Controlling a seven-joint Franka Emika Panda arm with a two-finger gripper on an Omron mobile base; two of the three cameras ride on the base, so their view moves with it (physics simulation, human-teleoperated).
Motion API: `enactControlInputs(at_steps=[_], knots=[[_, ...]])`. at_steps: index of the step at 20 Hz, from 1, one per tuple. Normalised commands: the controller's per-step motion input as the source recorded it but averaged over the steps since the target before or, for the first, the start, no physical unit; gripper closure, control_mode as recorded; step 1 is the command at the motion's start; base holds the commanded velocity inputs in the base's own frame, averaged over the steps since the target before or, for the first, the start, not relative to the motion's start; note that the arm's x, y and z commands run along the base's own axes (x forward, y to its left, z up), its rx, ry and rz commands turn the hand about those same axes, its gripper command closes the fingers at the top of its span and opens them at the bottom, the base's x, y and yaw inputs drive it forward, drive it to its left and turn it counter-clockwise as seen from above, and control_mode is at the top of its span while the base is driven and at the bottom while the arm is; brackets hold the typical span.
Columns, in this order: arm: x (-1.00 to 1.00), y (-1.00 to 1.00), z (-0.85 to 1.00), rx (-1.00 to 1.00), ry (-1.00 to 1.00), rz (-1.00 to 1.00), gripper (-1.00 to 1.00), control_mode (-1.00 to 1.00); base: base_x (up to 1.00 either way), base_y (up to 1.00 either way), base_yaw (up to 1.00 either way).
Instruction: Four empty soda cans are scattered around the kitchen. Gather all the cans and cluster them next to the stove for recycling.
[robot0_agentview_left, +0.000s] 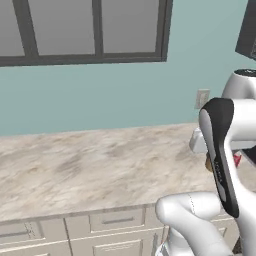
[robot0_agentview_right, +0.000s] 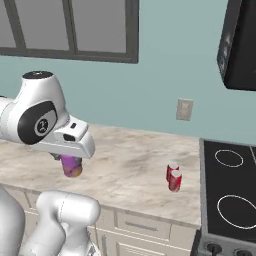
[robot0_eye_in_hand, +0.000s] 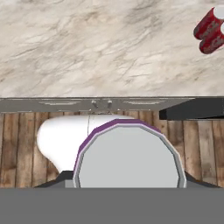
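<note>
I have the purple can (robot0_agentview_right: 71, 166) pinched in my gripper (robot0_agentview_right: 70, 161), my jaws partway closed on its sides, and it hangs off the counter (robot0_agentview_right: 130, 165), well to the left of the stove (robot0_agentview_right: 227, 200). In the hand view its flat silvery top (robot0_eye_in_hand: 129, 157) sits right below the camera, ringed by a thin purple rim, so I judge my hold is high on the body near the top.

An empty can like this should be very light, thin-walled and smooth, easy to dent and apt to slip if squeezed unevenly. I think the best hold is across the straight round wall, not on the tapered shoulder, and with gentle pressure only.

Two red cans (robot0_agentview_right: 173, 177) stand upright on the counter, touching each other, just left of the stove. They are small cylinders with silvery tops. The counter is pale marble with grey-brown veins, flat and matte. The stove has a black glassy top with white ring burners. Below the counter edge are grey cabinet drawers (robot0_agentview_right: 140, 227), and the hand view shows a wood-plank floor (robot0_eye_in_hand: 17, 148).
</note>
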Motion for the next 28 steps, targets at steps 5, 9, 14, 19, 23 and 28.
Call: enactControlInputs(at_steps=[5, 9, 14, 19, 23, 28], knots=[[0.0, 0.0, 0.0, 0.0, 0.0, 0.0, 1.0, 1.0, 0.0, -0.79, 0.0], [0.0, 0.0, 0.0, 0.0, 0.0, 0.0, 1.0, 1.0, 0.0, -0.32, 0.0], [0.0, 0.0, 0.0, 0.0, 0.0, 0.0, 1.0, 1.0, 0.07, -0.02, 0.0], [0.0, 0.0, 0.0, 0.0, 0.0, 0.0, 1.0, 1.0, 0.2, -0.23, 0.0], [0.0, 0.0, 0.0, 0.0, 0.0, 0.0, 1.0, 1.0, 0.19, -0.41, 0.0], [0.0, 0.0, 0.0, 0.0, 0.0, 0.0, 1.0, 1.0, 0.13, -0.45, 0.0]])
